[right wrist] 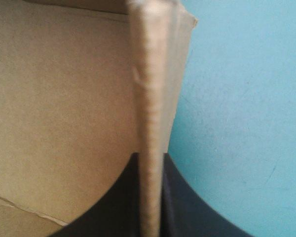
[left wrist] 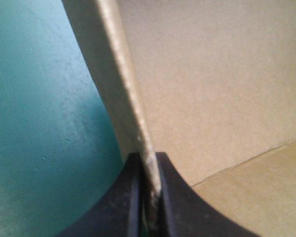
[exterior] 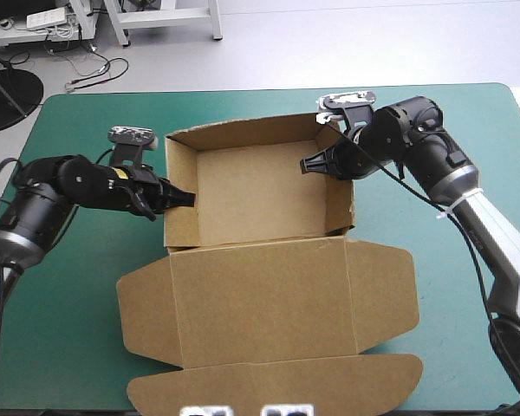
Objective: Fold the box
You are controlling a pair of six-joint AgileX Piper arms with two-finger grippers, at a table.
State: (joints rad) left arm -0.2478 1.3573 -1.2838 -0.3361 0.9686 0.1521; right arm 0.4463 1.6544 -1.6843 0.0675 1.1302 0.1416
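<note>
The brown box (exterior: 260,195) is held up as an open tray above the middle of the table, walls raised, its lid (exterior: 269,303) lying flat toward the near edge. My left gripper (exterior: 184,198) is shut on the tray's left wall, one black finger inside and one outside. In the left wrist view the wall's edge (left wrist: 138,123) runs up from between the fingers (left wrist: 126,197). My right gripper (exterior: 316,165) is shut on the right wall near its far corner. The right wrist view shows that wall's edge (right wrist: 150,123) pinched between the fingers (right wrist: 187,207).
The teal-green cover (exterior: 87,286) shows on both sides of the box and beyond it. The lid's side flaps (exterior: 386,290) and rounded front flap (exterior: 277,386) lie flat, reaching close to the table's near edge.
</note>
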